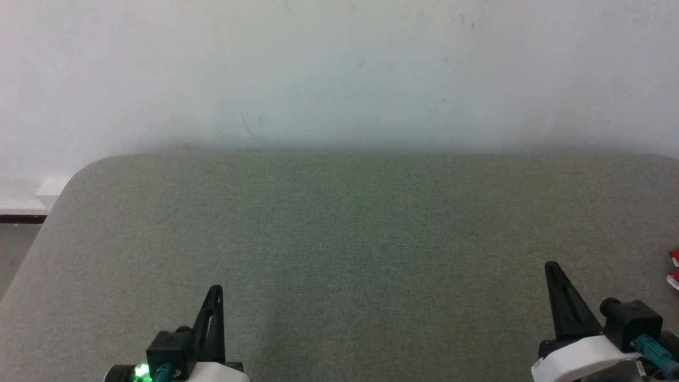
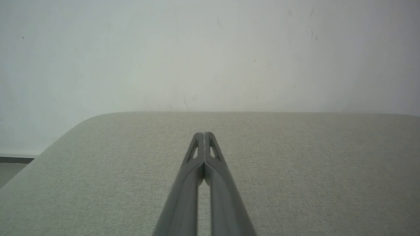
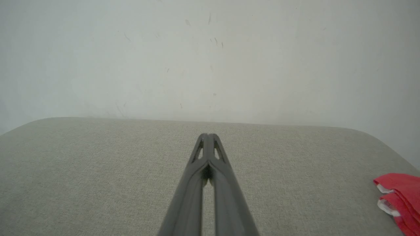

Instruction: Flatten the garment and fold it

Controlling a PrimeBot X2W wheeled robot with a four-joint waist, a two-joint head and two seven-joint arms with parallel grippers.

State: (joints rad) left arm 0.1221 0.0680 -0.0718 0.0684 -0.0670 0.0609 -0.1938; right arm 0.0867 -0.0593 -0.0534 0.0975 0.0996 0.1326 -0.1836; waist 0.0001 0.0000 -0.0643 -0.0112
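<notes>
Largely cut off: red garment (image 3: 403,186), seemingly folded, on table (image 3: 98,180).

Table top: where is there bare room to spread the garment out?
The table is bare from its far edge by the wall down to the left gripper and right gripper, and between them. Crowded: its right edge, where the red garment lies.

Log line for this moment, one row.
left gripper: shut, empty | right gripper: shut, empty | garment: at right edge of table, untouched
</notes>
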